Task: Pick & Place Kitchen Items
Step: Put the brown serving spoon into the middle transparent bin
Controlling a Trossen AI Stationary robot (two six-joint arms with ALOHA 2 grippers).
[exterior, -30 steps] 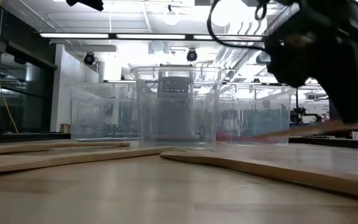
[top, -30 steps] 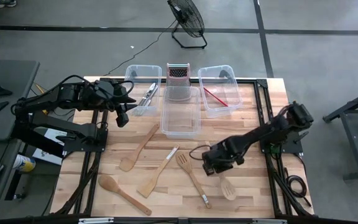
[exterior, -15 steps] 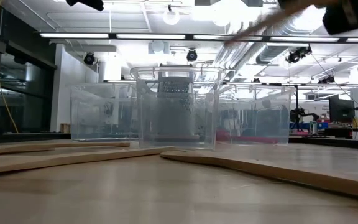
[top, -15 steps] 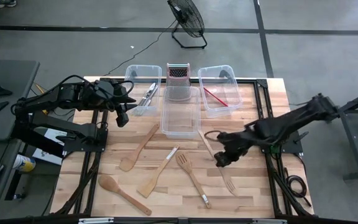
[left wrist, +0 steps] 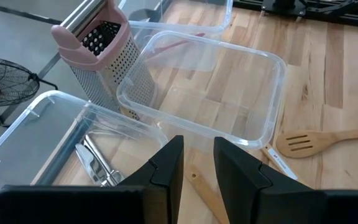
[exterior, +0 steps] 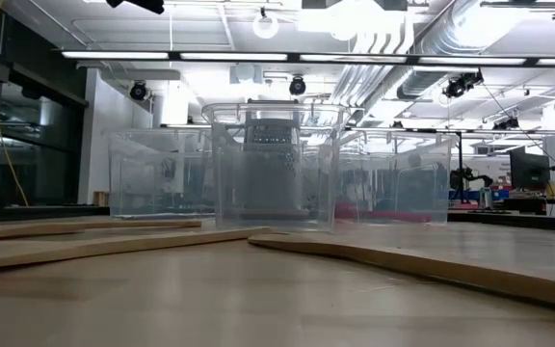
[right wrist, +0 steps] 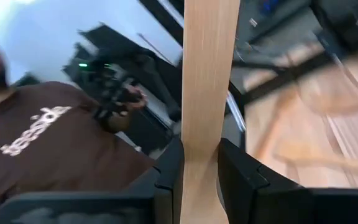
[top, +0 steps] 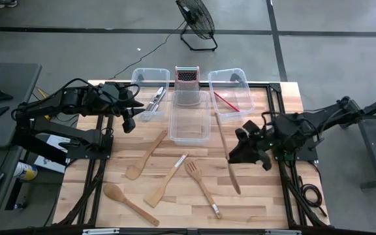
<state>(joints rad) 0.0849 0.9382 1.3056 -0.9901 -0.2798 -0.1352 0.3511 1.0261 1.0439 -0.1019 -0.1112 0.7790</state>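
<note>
Wooden slat tabletop (top: 273, 196) with three clear bins (top: 189, 117) and a grater (top: 187, 85) up at 12 o'clock, plus a scatter of wooden utensils (top: 146, 153) lying toward 6 o'clock.

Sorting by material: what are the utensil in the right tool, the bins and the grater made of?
Held spatula: pale bare wood, grain visible. Bins: clear, probably plastic; the table shows through. Grater: perforated, dull grey, likely metal, with a pink, seemingly plastic top.

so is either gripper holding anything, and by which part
The right gripper clamps a wooden utensil near the head end of its handle. The left gripper holds nothing.
</note>
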